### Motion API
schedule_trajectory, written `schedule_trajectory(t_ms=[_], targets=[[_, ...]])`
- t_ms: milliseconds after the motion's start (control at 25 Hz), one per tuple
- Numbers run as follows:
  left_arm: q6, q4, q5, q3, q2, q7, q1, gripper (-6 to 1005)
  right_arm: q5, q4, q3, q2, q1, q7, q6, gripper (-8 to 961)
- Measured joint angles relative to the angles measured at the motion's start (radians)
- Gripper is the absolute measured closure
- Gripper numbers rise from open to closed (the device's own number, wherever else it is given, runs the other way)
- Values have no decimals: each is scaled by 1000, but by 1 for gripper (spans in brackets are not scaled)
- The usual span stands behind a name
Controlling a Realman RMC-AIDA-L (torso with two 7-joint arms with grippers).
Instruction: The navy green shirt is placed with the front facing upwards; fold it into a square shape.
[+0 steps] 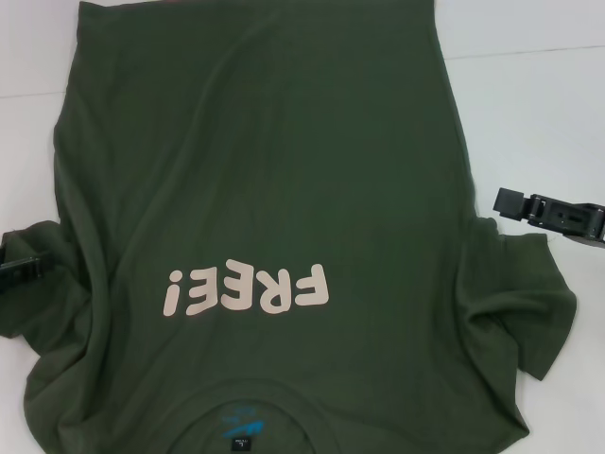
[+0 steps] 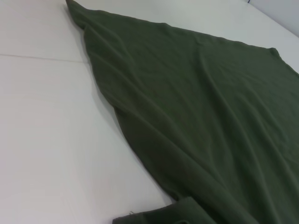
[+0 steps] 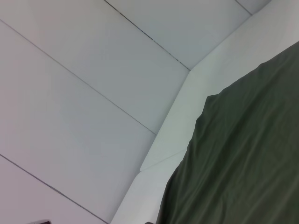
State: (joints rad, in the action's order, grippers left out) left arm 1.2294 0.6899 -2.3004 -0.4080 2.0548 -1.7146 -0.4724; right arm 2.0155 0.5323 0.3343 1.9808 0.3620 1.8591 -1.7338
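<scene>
The navy green shirt point(image 1: 265, 170) lies spread flat on the white table, front up, with its collar toward me. Pale pink "FREE!" lettering point(image 1: 248, 288) reads upside down on the chest, and a blue neck label point(image 1: 241, 437) shows at the near edge. My left gripper point(image 1: 17, 270) sits at the table's left edge, over the left sleeve point(image 1: 43, 312). My right gripper point(image 1: 546, 212) hovers just beyond the right sleeve point(image 1: 529, 303). The left wrist view shows the shirt's body point(image 2: 196, 116) and a folded sleeve edge point(image 2: 159, 215). In the right wrist view, the shirt's side edge point(image 3: 243, 154) is visible.
White tabletop point(image 1: 529, 95) shows bare on both sides of the shirt, also seen in the left wrist view point(image 2: 46, 130). A white panelled wall point(image 3: 84, 93) rises behind the table's far edge point(image 3: 168, 140).
</scene>
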Motion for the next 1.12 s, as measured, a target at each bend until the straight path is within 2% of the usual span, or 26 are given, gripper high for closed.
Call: schedule_trajectory(t_ms=[680, 1120], targets=[[52, -3, -5, -11, -1, -1, -7, 126, 0, 0, 0, 0, 0, 0, -1, 127], [47, 10, 6, -1, 6, -14, -4, 221, 0, 0, 0, 2, -2, 0, -1, 127]])
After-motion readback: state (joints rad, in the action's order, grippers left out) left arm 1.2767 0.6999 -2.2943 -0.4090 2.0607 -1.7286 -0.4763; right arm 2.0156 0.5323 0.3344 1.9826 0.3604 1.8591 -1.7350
